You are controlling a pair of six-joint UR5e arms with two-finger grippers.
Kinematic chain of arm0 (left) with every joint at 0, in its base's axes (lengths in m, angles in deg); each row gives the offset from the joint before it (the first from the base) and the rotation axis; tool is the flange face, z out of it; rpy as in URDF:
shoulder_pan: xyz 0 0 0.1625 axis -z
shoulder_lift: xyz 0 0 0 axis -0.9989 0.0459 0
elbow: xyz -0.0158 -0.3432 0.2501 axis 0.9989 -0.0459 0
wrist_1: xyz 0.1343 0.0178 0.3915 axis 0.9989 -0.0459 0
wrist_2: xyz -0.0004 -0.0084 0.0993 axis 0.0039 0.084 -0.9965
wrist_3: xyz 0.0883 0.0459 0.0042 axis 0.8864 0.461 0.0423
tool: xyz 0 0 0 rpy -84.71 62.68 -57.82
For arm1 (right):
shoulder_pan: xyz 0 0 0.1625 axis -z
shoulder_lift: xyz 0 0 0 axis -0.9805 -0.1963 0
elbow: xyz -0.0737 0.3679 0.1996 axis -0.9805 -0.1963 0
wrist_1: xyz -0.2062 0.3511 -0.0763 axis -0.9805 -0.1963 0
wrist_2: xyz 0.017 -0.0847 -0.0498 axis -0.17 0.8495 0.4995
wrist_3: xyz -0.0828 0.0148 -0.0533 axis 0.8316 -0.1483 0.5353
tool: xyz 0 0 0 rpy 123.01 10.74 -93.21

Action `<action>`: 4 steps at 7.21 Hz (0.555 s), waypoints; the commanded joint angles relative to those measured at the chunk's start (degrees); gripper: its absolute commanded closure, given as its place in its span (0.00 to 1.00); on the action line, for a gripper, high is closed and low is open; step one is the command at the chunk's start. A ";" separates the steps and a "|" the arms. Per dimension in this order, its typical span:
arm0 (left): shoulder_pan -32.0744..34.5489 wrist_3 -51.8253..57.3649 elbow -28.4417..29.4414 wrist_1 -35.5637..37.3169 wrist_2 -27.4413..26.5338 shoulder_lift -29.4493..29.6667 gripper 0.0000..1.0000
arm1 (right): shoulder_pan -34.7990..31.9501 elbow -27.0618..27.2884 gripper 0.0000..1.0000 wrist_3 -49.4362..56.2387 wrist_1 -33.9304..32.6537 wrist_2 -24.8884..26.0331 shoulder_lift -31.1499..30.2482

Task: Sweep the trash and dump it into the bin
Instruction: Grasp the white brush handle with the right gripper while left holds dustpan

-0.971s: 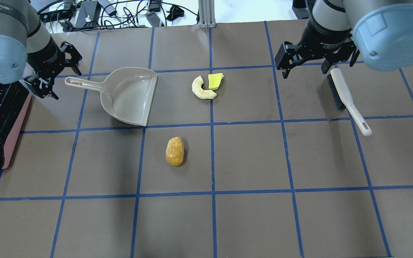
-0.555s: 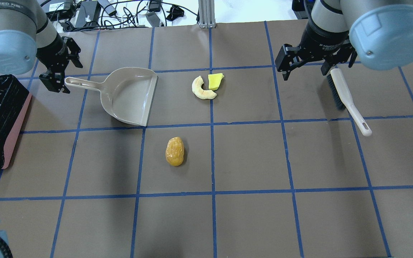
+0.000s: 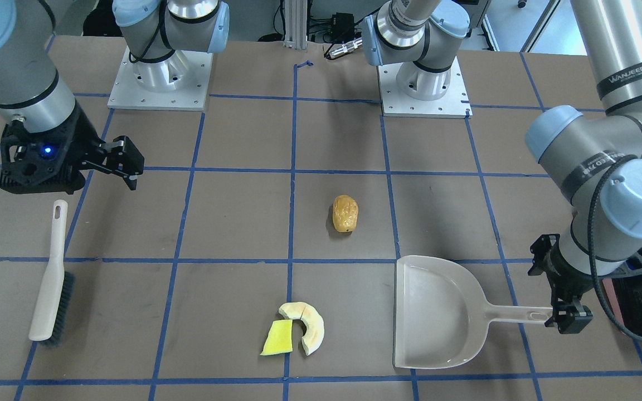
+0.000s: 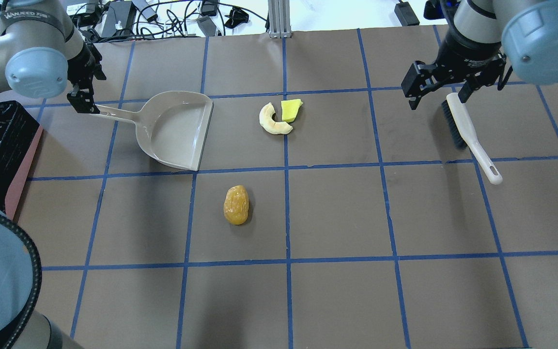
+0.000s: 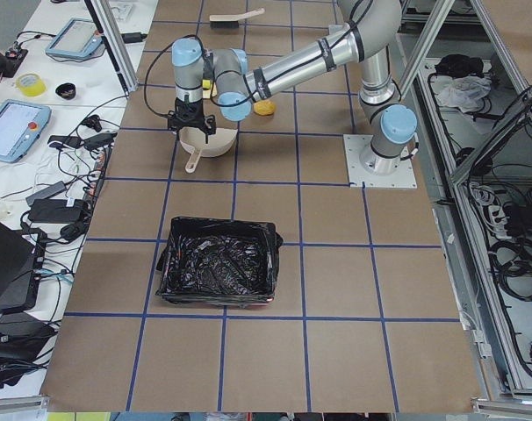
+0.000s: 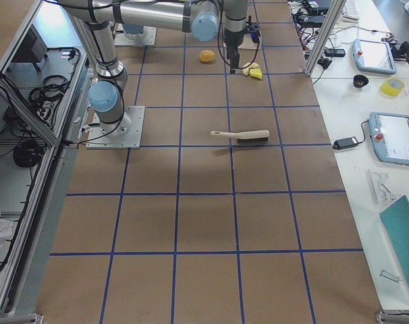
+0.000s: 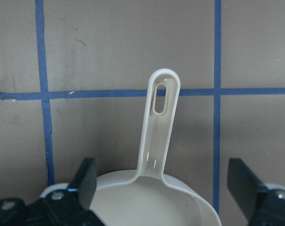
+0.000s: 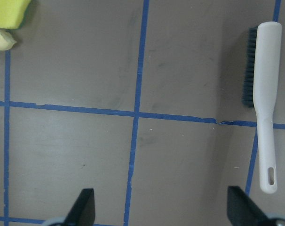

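**Status: tool acquisition, pre-grasp.**

1. Left gripper (image 4: 83,100): over the last second it has travelled from the 9 o'clock side of the dustpan (image 4: 177,131) to a position over the end of the dustpan handle (image 4: 114,115). Its fingers (image 7: 84,181) are spread wide, with the handle running up the centre of the left wrist view. No contact is visible.

2. Right gripper (image 4: 436,92): it has shifted toward 3 o'clock and now sits beside the brush (image 4: 468,131). Its fingers are spread and hold nothing. In the right wrist view the brush lies off at 2 o'clock, so alignment appears incomplete.

3. Trash: unmoved on the surface (image 4: 337,218).
   - The potato-like lump (image 4: 236,205) lies at 5 o'clock of the dustpan.
   - The crescent rind (image 4: 271,121) and yellow wedge (image 4: 291,110) touch each other at 3 o'clock of the dustpan mouth.

4. Bin (image 4: 20,179): at 8 o'clock of the dustpan, well apart from the trash.

Assessment: both arms are converging on their tools, and sweeping has not begun. The left side looks ready to descend and close. The right side likely needs further centring over the brush.
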 commanded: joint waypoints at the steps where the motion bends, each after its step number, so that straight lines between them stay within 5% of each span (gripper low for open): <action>1: -0.27 2.23 2.40 0.98 -0.55 4.44 0.03 | 3.18 3.63 0.00 5.16 -2.19 0.69 1.38; 4: -0.18 2.85 3.30 -2.25 -3.68 6.83 0.04 | 5.29 4.27 0.00 5.26 -2.65 6.84 6.01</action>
